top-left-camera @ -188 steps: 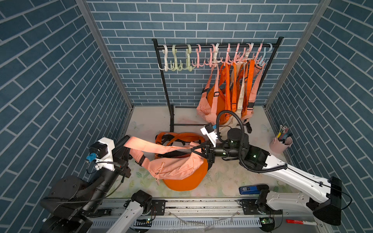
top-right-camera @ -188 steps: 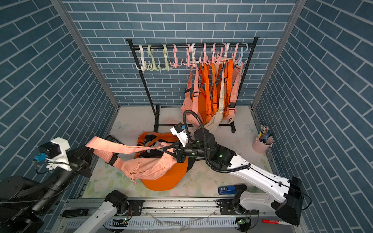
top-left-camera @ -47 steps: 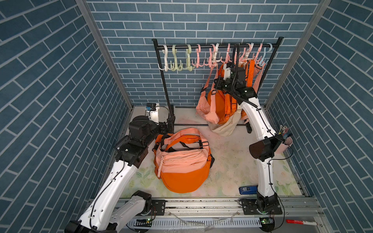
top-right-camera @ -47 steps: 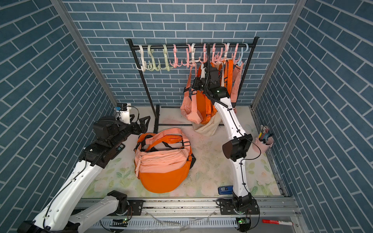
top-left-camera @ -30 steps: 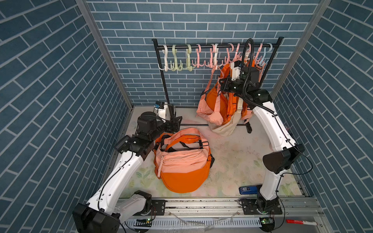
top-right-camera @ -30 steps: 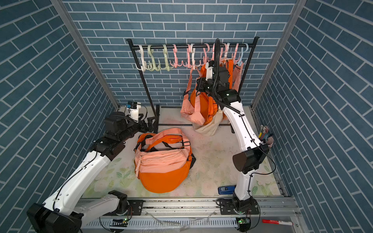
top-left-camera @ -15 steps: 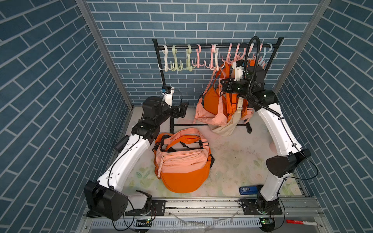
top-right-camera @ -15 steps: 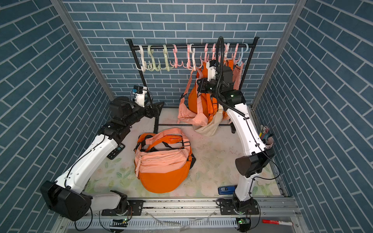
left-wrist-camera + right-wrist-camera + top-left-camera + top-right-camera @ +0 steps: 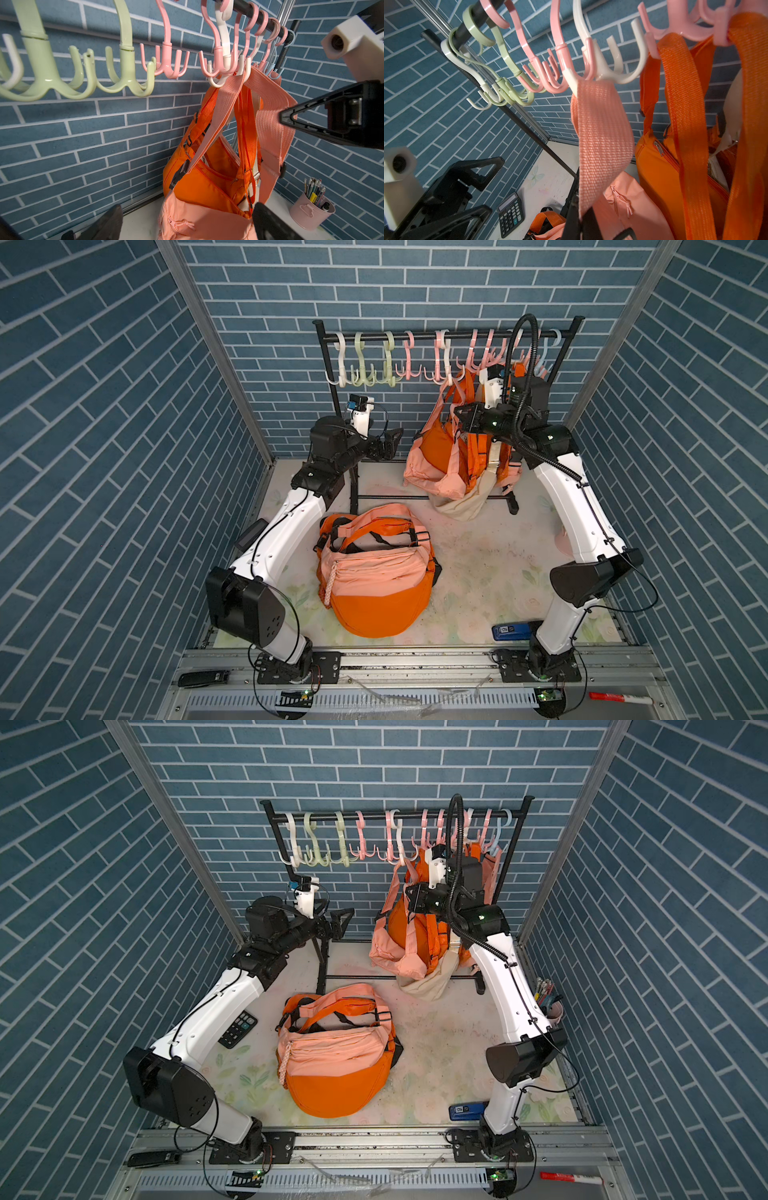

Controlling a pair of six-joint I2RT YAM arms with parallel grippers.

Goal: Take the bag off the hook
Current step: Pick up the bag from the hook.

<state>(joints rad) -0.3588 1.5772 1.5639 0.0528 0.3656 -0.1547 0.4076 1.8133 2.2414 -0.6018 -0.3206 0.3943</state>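
A pink and orange bag [image 9: 432, 466] [image 9: 392, 946] hangs by its pink strap [image 9: 602, 135] from a white hook [image 9: 608, 71] [image 9: 227, 68] on the rack. My right gripper [image 9: 458, 412] [image 9: 409, 896] [image 9: 580, 209] is shut on that strap just below the hook; its tip also shows in the left wrist view, on the strap [image 9: 270, 124]. Left of the bag and apart from it, my left gripper [image 9: 392, 442] [image 9: 345, 918] [image 9: 187, 218] stands open and empty, facing the bag.
The black rack [image 9: 419, 336] carries several empty green, pink and white hooks and more orange bags on the right. A pink bag lies on an orange one on the floor [image 9: 374, 576]. A calculator [image 9: 238, 1029], pink pencil cup [image 9: 550, 1006] and blue object [image 9: 510, 630] lie about.
My left arm has moved from beside the floor bags and reached across toward the hanging bag. My right gripper has shifted right with the strap, swinging the bag.
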